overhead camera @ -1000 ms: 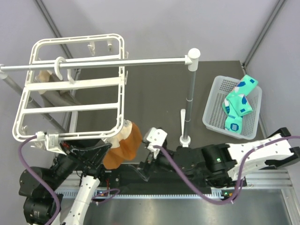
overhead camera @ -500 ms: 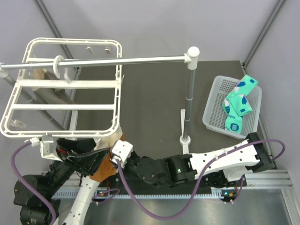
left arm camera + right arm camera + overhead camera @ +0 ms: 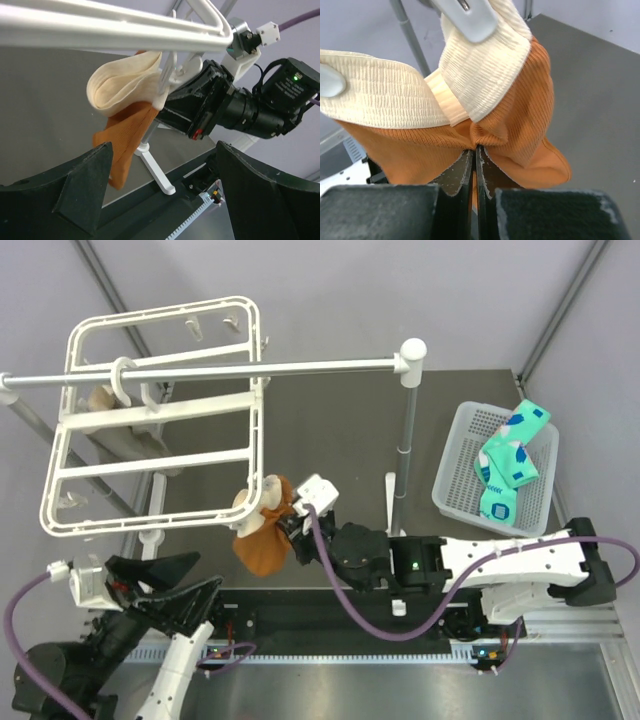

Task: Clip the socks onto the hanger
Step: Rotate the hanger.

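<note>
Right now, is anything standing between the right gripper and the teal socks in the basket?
Yes. In the top view the rail's upright grey post stands between the right gripper and the socks in the white basket. The gripper is also shut on the orange sock hanging at the hanger's corner.

Right wrist view: the top edge crops the white clip (image 3: 470,20); the right fingers (image 3: 385,210) hide the lower fold of the orange sock (image 3: 520,125). Overhead, the socks (image 3: 508,465) overlap in the basket (image 3: 465,440); their count is unclear.
</note>
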